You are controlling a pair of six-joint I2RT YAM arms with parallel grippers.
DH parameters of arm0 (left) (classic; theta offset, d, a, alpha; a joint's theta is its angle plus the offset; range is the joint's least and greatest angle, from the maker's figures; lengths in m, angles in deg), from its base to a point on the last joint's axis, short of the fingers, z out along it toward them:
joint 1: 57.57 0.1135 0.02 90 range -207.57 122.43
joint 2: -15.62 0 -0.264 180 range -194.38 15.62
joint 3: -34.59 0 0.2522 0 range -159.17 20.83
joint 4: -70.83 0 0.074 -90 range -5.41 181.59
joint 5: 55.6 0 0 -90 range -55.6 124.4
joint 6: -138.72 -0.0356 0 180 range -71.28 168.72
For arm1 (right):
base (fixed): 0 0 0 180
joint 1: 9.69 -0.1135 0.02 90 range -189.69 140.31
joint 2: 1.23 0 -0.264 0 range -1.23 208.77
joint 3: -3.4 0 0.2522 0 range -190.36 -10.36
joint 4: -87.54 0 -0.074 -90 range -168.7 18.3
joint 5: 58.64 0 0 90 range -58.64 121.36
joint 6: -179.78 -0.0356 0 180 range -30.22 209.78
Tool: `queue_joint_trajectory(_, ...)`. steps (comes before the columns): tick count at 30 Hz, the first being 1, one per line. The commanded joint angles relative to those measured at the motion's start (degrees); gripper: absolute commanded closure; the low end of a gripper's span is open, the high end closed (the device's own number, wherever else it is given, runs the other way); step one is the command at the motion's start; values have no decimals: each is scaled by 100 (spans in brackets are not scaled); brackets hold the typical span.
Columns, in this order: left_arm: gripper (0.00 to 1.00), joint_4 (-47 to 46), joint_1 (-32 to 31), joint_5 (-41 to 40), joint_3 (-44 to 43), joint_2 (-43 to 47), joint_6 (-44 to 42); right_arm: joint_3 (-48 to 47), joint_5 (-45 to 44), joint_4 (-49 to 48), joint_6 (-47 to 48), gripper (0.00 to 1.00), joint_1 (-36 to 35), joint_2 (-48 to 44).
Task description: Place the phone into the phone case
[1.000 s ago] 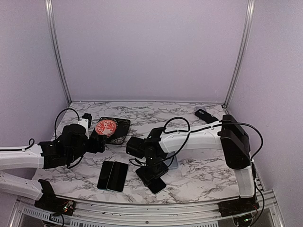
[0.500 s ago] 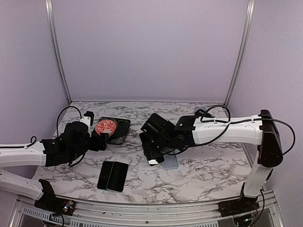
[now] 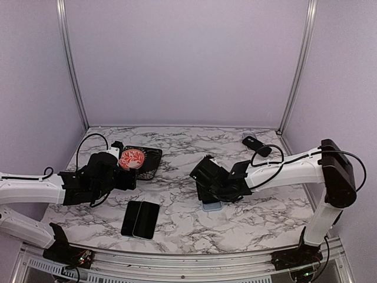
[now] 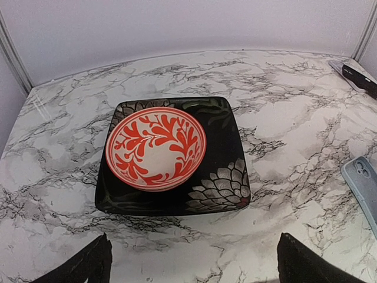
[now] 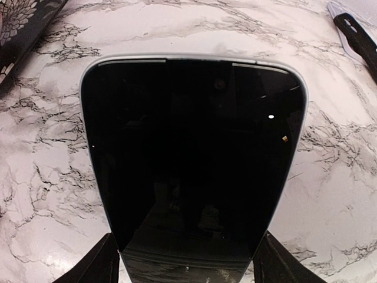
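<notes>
- Two black phones (image 3: pixel 141 219): side by side, near-left of the phone case (image 3: pixel 213 206), close to the table's (image 3: pixel 259 227) near edge.
- Phone case: pale blue, lying flat. Bare marble runs from its right side to the table edge.
- Phone (image 5: pixel 194 147): clamped by its long edges in the right gripper (image 5: pixel 187 239), over the case; contact cannot be told. A second ago it was held nearer, at the case's near-left.
- Left gripper (image 4: pixel 194 242): fingers spread wide, empty, left of the case.
- Black plate (image 4: pixel 227 171) bearing a red bowl (image 4: pixel 156 146): far-left of the case.
- Dark strap-like item (image 3: pixel 256 143): far-right of the case.
</notes>
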Motion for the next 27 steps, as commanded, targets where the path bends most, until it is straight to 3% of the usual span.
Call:
queue_joint_trajectory(1,1,-158,19,-24,-148,-28,-89,-110,73,-475,-235,72,88,78)
queue_joint_trajectory(7,1,-141,28,-44,-132,10,-91,-230,161,109,-506,72,99,166)
queue_joint_trajectory(27,1,-130,36,-24,-140,22,-100,93,597,212,-439,74,134,-26)
